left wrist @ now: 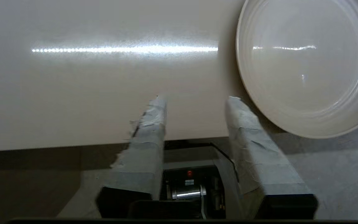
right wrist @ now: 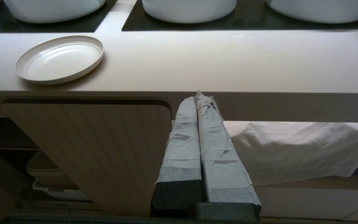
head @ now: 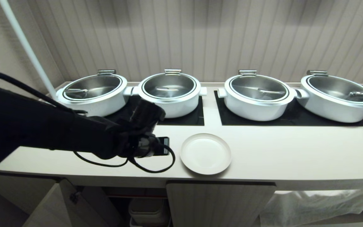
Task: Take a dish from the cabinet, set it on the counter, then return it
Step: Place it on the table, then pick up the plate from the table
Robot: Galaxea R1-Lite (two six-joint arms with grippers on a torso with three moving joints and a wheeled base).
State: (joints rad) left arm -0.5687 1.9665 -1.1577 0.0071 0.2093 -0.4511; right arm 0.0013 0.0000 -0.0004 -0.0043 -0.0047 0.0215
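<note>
Left wrist view: dish (left wrist: pixel 306 62) lies just beside parted fingers (left wrist: pixel 244 124), untouched.

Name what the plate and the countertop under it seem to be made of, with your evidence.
Plate: probably ceramic or melamine, off-white, satin; faint concentric rings, soft highlights. Countertop: likely solid-surface or stone composite, cream, smooth semi-gloss; it mirrors a light strip.

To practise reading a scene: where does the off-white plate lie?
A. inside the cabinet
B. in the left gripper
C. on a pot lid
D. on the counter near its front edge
D: the plate lies flat on the counter, with the left gripper beside it, holding nothing.
</note>
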